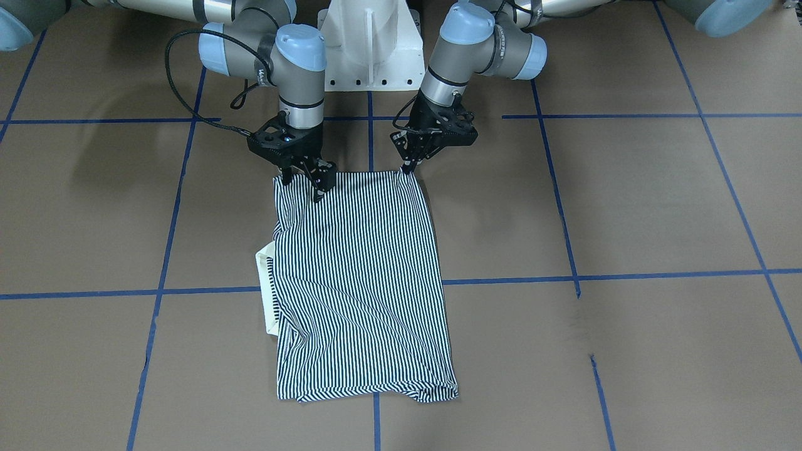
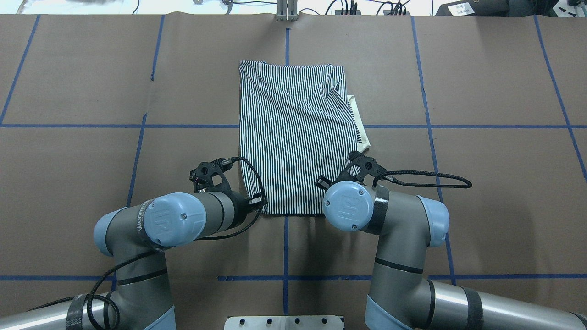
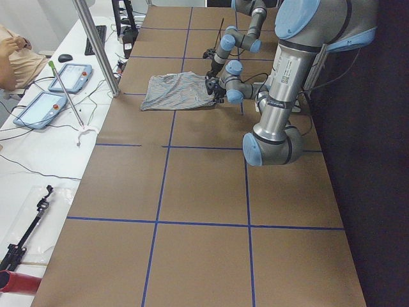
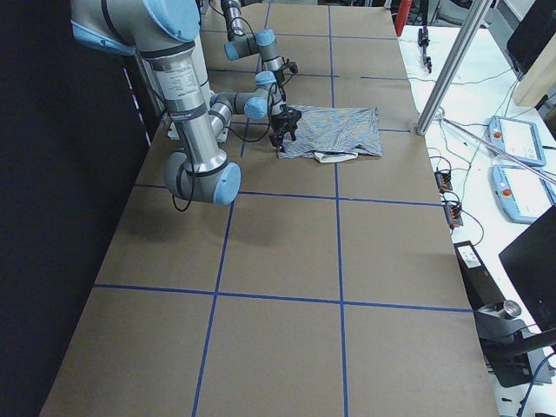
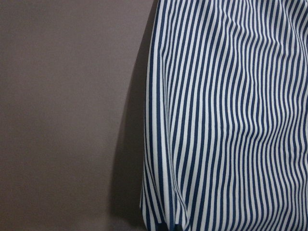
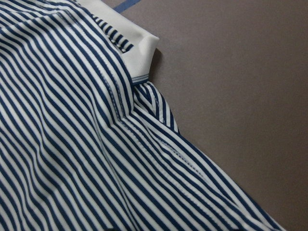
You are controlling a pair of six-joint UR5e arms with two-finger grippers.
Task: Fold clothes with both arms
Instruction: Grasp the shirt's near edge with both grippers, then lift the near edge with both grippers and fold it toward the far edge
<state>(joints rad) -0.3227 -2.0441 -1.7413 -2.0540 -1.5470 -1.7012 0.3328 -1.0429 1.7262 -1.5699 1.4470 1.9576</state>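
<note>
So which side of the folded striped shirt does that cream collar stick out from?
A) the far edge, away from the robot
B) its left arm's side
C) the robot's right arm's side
C: in the overhead view the cream collar peeks out from the striped shirt along the edge nearest the right arm.

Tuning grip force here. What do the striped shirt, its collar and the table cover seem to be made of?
Striped shirt: soft matte knit, probably cotton; it drapes and wrinkles. Collar: thicker cream knit, holding a crisp edge. Table cover: matte brown paper or card; seams show.
</note>
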